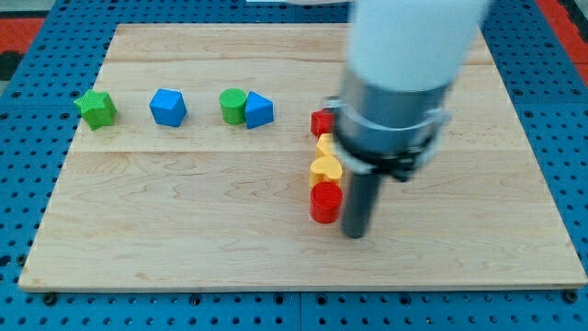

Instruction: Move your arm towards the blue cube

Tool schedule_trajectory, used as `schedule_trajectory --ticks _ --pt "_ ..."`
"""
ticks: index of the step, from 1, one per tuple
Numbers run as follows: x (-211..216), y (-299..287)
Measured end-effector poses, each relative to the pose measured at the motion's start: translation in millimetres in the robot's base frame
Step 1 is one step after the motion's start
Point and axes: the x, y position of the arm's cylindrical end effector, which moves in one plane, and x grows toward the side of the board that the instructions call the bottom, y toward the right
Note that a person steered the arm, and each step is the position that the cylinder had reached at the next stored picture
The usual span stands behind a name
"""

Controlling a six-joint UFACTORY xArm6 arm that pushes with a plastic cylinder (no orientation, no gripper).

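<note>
Item: my tip (354,233), lower centre-right of frame, touching or just beside red cylinder (325,202). End effector: plain rod, nothing to spread or pinch. Target: blue cube (168,108), upper left on worktop (184,239), well apart. Step: approach not begun. Next: travel up-left, skirting yellow blocks (324,158).

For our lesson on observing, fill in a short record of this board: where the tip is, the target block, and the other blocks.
tip: my tip, just right of the red cylinder
target: blue cube, far to the view's left
beside target: green block left; green cylinder touching a blue block right
column: red block, two yellow blocks
</note>
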Motion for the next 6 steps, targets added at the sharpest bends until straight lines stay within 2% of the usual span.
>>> schedule_trajectory --ticks 1,3,5,6 --pt "-28 -76" --pt "-58 -112" --pt "-140 -233" --pt "-154 -224"
